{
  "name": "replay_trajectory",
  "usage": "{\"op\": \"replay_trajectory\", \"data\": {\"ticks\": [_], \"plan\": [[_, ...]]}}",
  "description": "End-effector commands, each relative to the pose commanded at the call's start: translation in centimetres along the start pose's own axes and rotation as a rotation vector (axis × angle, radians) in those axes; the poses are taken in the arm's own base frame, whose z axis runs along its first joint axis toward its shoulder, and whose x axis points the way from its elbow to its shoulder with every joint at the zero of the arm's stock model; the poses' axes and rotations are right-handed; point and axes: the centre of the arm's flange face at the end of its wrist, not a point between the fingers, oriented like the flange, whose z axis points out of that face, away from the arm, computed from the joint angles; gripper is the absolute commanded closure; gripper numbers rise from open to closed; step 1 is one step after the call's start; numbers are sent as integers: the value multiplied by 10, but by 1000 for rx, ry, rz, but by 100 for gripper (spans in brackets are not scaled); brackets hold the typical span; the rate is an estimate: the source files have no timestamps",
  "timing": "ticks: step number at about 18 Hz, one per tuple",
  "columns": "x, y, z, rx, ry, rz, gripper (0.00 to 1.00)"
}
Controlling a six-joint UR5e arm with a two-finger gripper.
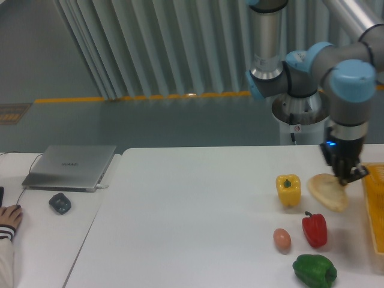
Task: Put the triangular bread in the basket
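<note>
The triangular bread (pixel 327 192), tan with a paler face, hangs tilted above the table at the right, just left of the basket. My gripper (pixel 345 174) is shut on its upper right edge. The yellow-orange basket (pixel 375 207) shows only its left latticed side at the frame's right edge; the rest is cut off. The bread's right tip almost reaches the basket's left rim.
A yellow bell pepper (pixel 288 189) stands left of the bread. A red pepper (pixel 314 229), a small brown egg (pixel 282 239) and a green pepper (pixel 314 270) lie nearer the front. A laptop (pixel 71 166), a mouse (pixel 60 203) and a person's hand (pixel 8 218) are at the left.
</note>
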Motion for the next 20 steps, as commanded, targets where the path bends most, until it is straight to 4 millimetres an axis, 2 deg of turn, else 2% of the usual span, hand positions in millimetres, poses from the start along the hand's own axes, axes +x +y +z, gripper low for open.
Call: {"op": "replay_trajectory", "data": {"ticks": [3,4,6,9,10,11,12,20], "plan": [[-11,39,0,1,-13,46,94],[-15,54,1,-1,-26,74,87],[-19,78,3,-3,-37,119,83],[-22,104,3,-6,-41,145,81],[-23,106,3,-7,-42,162,80],[-23,109,3,-7,-42,169,69],[-24,112,3,-5,-46,165,1],[-25,112,-1,-3,-73,167,0]]}}
